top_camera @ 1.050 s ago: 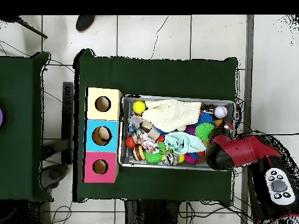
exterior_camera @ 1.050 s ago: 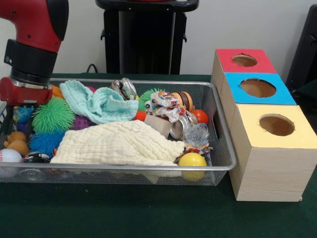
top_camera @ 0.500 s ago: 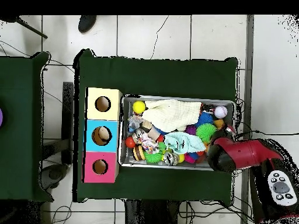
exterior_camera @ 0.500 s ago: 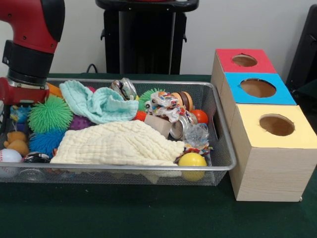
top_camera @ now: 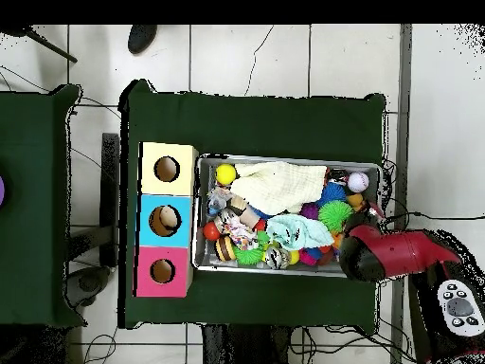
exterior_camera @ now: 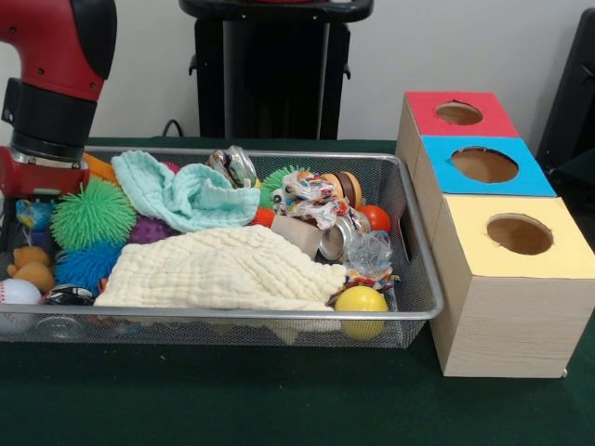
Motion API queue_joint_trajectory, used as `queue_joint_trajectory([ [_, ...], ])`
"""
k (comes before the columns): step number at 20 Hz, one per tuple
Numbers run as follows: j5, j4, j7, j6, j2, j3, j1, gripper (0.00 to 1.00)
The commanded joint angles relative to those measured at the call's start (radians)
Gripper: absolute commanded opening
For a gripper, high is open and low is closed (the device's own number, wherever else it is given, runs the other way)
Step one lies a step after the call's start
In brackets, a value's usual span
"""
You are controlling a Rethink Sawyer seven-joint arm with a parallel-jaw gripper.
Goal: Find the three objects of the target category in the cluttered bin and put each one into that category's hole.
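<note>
Bin [exterior_camera: 409,307] is a wire mesh tray on the green table [exterior_camera: 279,400], packed with toys: cream cloth [exterior_camera: 223,269] in front, teal cloth [exterior_camera: 186,195] behind it, green spiky ball [exterior_camera: 93,214] at one end, yellow ball [exterior_camera: 361,299] in the corner nearest the boxes. Three wooden boxes sit just beside the bin – yellow top [exterior_camera: 516,234], blue top [exterior_camera: 483,165], red top [exterior_camera: 457,113], one hole each. Arm [exterior_camera: 51,93] hangs over the spiky-ball end; claw state – cannot tell, hidden.
</note>
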Motion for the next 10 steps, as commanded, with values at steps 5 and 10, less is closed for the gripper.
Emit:
queue_joint_trajectory([
  [5,0.008,0.01,0.134,-0.124,0.07,0.126,-0.076,1.0],
  [10,0.009,0.018,0.142,-0.153,0.066,0.147,-0.094,1.0],
])
